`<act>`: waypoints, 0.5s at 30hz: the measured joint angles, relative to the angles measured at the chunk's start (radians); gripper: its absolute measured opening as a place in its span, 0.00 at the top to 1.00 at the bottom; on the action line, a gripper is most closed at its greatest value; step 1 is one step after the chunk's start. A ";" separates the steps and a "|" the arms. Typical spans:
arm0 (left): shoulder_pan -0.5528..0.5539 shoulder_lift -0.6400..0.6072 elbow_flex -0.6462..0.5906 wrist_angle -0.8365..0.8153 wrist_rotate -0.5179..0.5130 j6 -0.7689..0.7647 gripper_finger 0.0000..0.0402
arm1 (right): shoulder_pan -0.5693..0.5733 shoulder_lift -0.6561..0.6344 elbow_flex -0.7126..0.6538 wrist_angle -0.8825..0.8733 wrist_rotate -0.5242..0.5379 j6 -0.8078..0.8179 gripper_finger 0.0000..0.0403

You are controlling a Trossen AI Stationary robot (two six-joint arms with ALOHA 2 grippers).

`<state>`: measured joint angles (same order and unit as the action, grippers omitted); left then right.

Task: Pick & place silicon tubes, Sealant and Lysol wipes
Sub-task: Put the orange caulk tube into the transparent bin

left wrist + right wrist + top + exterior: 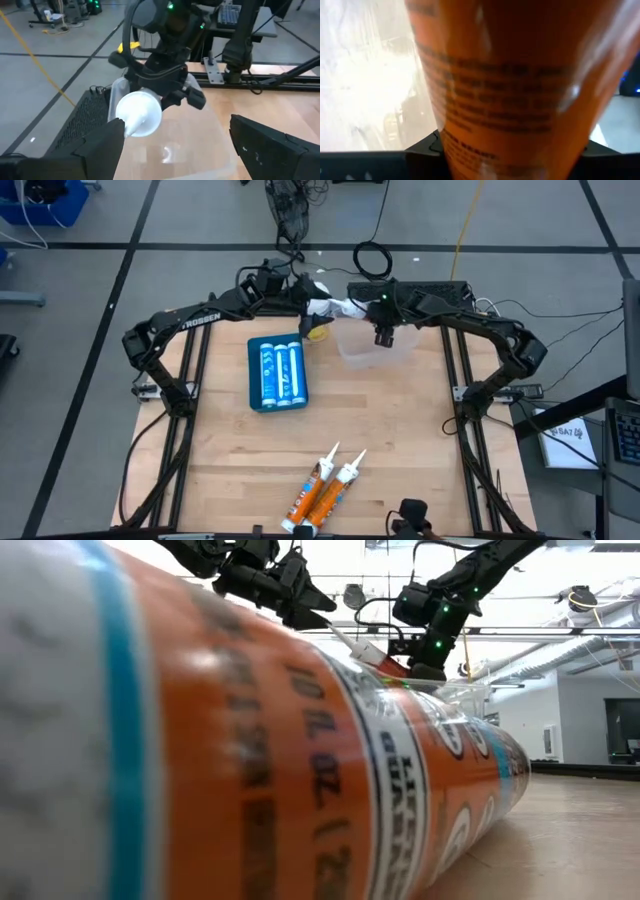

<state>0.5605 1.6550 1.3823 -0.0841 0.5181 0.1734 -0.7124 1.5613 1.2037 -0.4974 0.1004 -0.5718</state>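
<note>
Centrally, at the table's far edge: right gripper (385, 332) hangs over the clear plastic tub (372, 352), fingers pinching one orange sealant tube (520, 75). In the right wrist view the tube's printed body fills most of the picture, rising between the two dark fingers. The left wrist view shows the same tube end-on – white round shoulder and white nozzle (136, 116) facing the left arm, w/ the right gripper (165, 85) clamped around it above the tub's clear wall (116, 95).

Left gripper (303, 300) sits just beside, on the tub's left, near the held tube's nozzle; its fingers (95, 145) are spread wide, holding nothing.

Mid-table, left of centre: blue pack of silicon tubes (278, 372), lying flat, three white-and-blue tubes side by side, well apart from the tub.

Near edge: two more orange sealant tubes (325, 492) lie flat & touching, nozzles pointing diagonally toward the far right. One of them (250, 760) fills the low view's foreground – both grippers show above it, far off.

Lysol wipes: cannot be made out w/ certainty.
</note>
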 joint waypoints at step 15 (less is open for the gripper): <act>0.032 -0.042 0.001 0.000 -0.007 0.005 0.13 | -0.006 0.001 -0.043 -0.113 0.008 0.098 0.54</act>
<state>0.5929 1.6131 1.3834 -0.0840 0.5114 0.1780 -0.7180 1.5623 1.1612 -0.6103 0.1081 -0.4740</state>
